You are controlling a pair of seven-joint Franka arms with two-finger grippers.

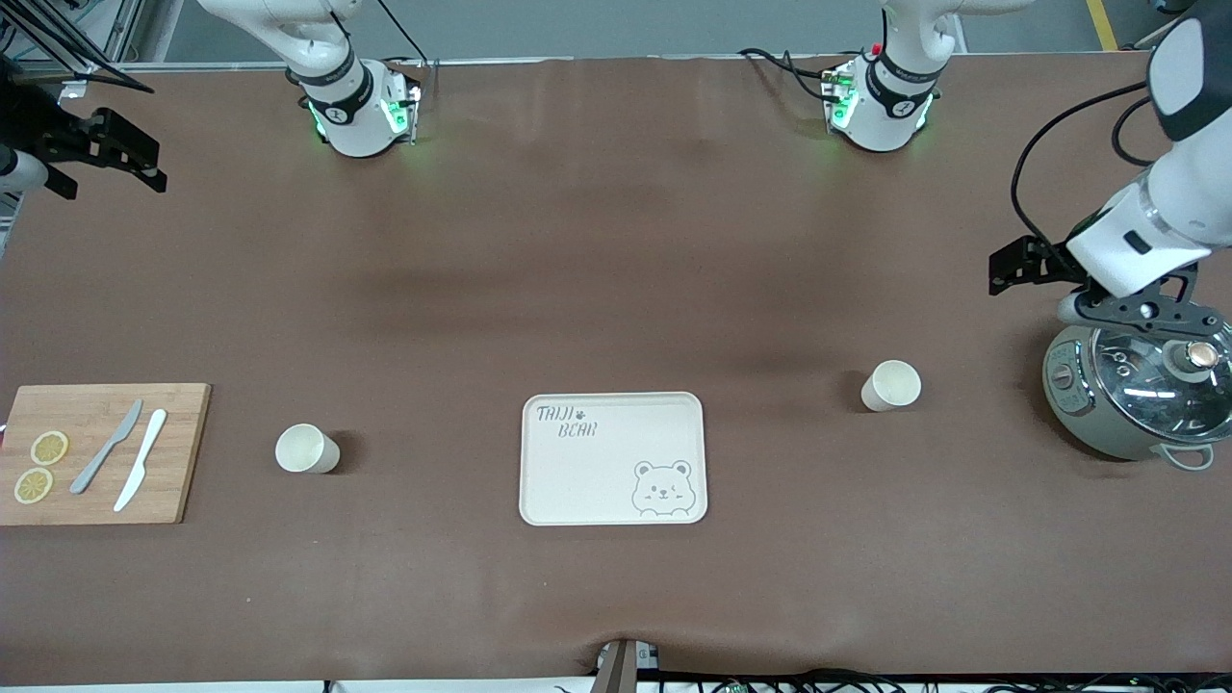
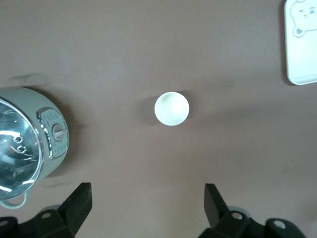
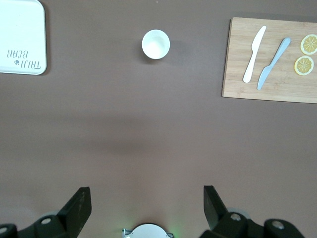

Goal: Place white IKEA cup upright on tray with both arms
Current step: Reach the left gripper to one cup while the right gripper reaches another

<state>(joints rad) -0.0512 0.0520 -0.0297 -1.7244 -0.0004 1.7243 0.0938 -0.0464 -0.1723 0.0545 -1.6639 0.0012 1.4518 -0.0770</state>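
Observation:
The cream tray (image 1: 613, 500) with the bear drawing lies flat at the table's middle, with nothing on it. One white cup (image 1: 890, 385) stands upright on the table toward the left arm's end, mouth up; it also shows in the left wrist view (image 2: 171, 108). A second white cup (image 1: 307, 449) stands upright toward the right arm's end and shows in the right wrist view (image 3: 156, 44). My left gripper (image 1: 1028, 277) (image 2: 147, 191) hangs high over bare table beside the first cup, open and empty. My right gripper (image 1: 108, 168) (image 3: 146, 191) hangs high over bare table, open and empty.
A grey-green cooker (image 1: 1141, 399) with a glass lid stands at the left arm's end, beside the first cup. A wooden cutting board (image 1: 101, 452) with two knives and two lemon slices lies at the right arm's end.

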